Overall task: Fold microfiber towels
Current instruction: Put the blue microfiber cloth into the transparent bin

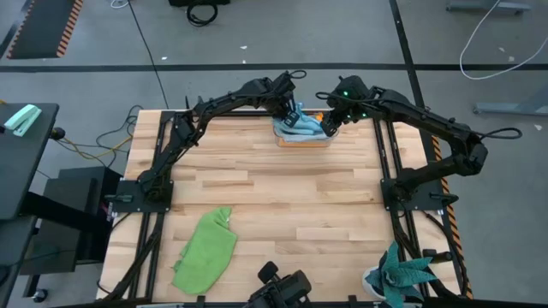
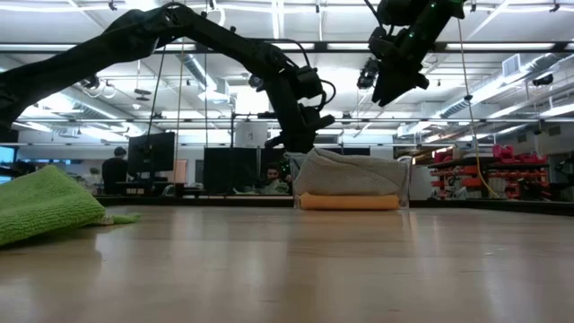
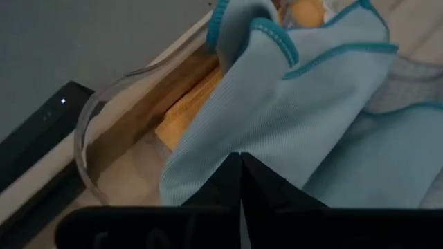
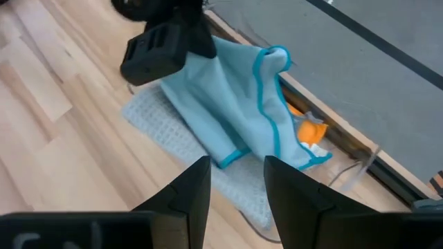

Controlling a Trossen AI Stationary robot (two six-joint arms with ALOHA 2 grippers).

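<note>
While the right gripper hovers spread above, the left gripper pinches the light blue towel.

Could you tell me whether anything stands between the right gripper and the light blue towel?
Nothing visible does: the open right gripper hangs over the light blue towel, which the left gripper holds pinched.

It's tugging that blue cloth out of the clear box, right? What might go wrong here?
The left claw is shut on just a small bit of the blue towel, so it might slip free. The grey towel and orange towel lie under it in the box and could be dragged along. The open right claw hovers close, so the two arms might bump.
</note>
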